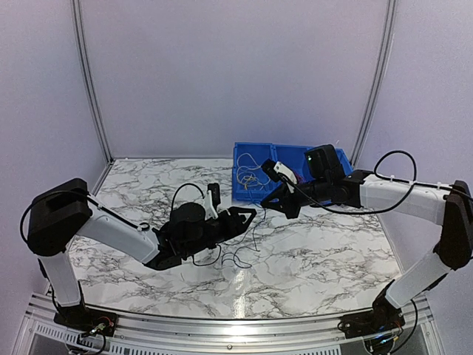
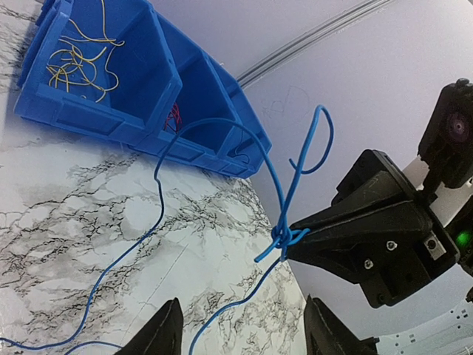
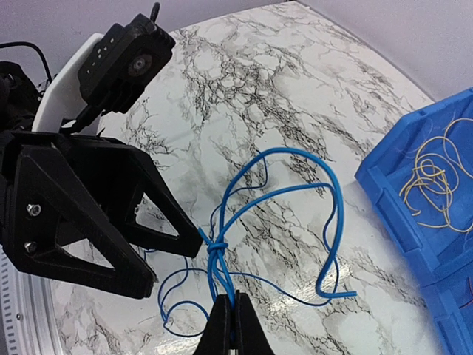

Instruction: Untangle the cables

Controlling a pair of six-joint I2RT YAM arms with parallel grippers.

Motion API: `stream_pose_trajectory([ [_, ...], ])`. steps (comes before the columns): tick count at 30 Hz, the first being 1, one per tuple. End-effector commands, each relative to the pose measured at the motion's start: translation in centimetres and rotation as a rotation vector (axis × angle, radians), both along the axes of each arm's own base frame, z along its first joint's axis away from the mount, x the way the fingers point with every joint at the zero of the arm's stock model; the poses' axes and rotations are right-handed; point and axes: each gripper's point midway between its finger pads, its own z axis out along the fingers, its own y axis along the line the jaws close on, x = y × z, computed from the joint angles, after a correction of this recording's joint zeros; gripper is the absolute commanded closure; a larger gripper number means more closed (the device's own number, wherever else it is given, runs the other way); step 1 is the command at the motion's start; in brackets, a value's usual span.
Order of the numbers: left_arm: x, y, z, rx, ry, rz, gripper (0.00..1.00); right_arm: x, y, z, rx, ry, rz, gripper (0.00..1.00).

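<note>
one knotted blue cable (image 3: 216,245); right gripper (image 3: 230,302) clamps it by the knot, left gripper (image 2: 244,302) faces it, jaws apart.

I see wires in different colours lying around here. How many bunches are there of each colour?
Blue wires: 1 bunch, knotted, pinched in the right claw
Yellow wires: 1 bunch, lying in a blue bin
Red wires: 1 bunch, in the neighbouring bin
Total: 3 bunches
</note>
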Motion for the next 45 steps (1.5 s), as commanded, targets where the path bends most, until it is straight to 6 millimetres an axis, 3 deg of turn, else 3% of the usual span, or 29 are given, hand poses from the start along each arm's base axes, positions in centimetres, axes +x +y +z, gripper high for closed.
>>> stream_pose_trajectory([
  [1,0.6,-1.1,0.7,-0.03,-0.015,0.004,0.43,0.9,0.3,1.6,0.022,-0.037,-0.02,1.0],
  [8,1.3,-1.6,1.0,-0.047,-0.02,0.013,0.46,0.5,0.4,1.6,0.015,-0.048,-0.005,1.0],
  [22,3.0,-0.9,0.1,-0.079,0.013,0.066,0.56,-0.3,0.9,1.4,0.014,-0.045,0.03,1.0],
  [33,1.7,-0.7,1.2,-0.104,0.018,0.019,0.55,1.1,0.4,1.1,-0.017,-0.072,-0.043,1.0],
  [45,2.0,-2.0,1.5,-0.129,0.021,-0.005,0.55,1.1,0.5,0.9,-0.029,-0.079,-0.045,1.0],
])
